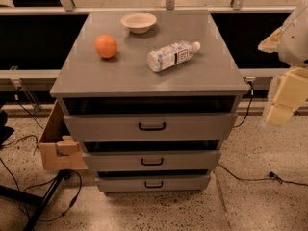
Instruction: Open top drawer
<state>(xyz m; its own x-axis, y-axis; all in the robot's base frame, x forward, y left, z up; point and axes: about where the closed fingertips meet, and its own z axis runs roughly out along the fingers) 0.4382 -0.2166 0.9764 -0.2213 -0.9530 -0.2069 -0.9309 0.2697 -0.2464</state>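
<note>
At 3 o'clock, well off the top drawer (pixel 197 127) handle (pixel 152 126), jaws open; drawer looks barely ajar, pull remaining.

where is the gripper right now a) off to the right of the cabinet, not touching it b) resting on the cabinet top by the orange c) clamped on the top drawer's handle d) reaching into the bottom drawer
a: the gripper hangs in the air to the right of the cabinet, apart from the top drawer and its black loop handle.
</note>
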